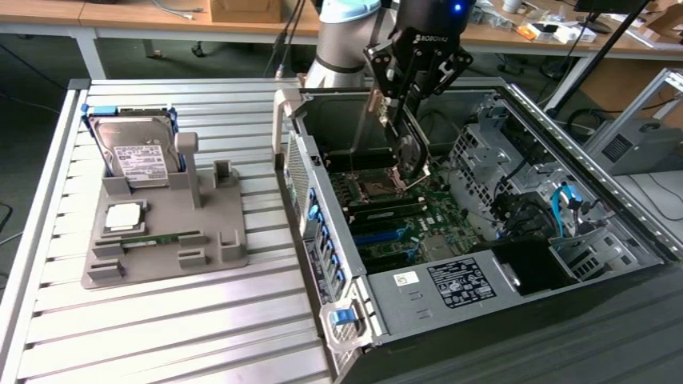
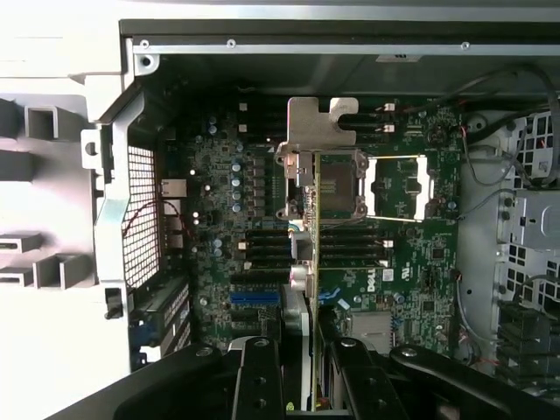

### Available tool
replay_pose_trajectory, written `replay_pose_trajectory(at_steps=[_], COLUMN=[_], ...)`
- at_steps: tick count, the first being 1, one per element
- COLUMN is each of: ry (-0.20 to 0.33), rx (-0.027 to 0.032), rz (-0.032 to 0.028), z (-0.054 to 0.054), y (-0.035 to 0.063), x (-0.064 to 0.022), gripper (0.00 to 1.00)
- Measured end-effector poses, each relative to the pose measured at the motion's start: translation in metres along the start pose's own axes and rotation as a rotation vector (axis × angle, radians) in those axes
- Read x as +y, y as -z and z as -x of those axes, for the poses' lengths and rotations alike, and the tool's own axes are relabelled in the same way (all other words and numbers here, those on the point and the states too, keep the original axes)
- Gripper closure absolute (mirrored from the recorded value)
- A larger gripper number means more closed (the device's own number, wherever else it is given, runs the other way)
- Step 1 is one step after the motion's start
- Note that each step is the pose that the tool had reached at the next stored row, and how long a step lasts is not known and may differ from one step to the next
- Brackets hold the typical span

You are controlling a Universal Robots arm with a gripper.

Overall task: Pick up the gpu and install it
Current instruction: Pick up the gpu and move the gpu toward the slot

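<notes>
The gpu (image 1: 409, 152) hangs on edge inside the open computer case (image 1: 597, 200), above the motherboard (image 1: 411, 232). Its silver end bracket faces the case's rear wall. My gripper (image 1: 404, 100) is shut on the card's upper edge. In the wrist view the gpu (image 2: 316, 254) shows edge-on as a thin green line topped by the silver bracket (image 2: 311, 131), over the motherboard (image 2: 219, 184) near the CPU socket. The black fingers (image 2: 259, 376) of my gripper (image 2: 308, 385) clamp it from both sides. A blue expansion slot (image 2: 255, 297) lies close beside the card's edge.
A grey fixture tray (image 1: 219, 256) on the slatted table at the exterior view's left holds a silver hard drive (image 1: 139, 156), a CPU (image 1: 125, 214) and a memory stick (image 1: 160, 238). The case holds drive cages (image 1: 485, 156), cables and a power supply (image 1: 459, 284).
</notes>
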State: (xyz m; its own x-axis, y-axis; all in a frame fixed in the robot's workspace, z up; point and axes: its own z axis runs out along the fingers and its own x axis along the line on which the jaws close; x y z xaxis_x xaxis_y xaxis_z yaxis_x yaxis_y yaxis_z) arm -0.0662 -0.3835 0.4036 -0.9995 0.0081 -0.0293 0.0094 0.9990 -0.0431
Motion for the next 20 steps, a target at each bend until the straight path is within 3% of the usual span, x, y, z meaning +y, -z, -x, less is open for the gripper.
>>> replay_pose_trajectory(at_steps=[20], ry=[0.0], rx=[0.0], rz=[0.0], z=[0.0092], y=[-0.0036], x=[0.0002], gripper=[0.73])
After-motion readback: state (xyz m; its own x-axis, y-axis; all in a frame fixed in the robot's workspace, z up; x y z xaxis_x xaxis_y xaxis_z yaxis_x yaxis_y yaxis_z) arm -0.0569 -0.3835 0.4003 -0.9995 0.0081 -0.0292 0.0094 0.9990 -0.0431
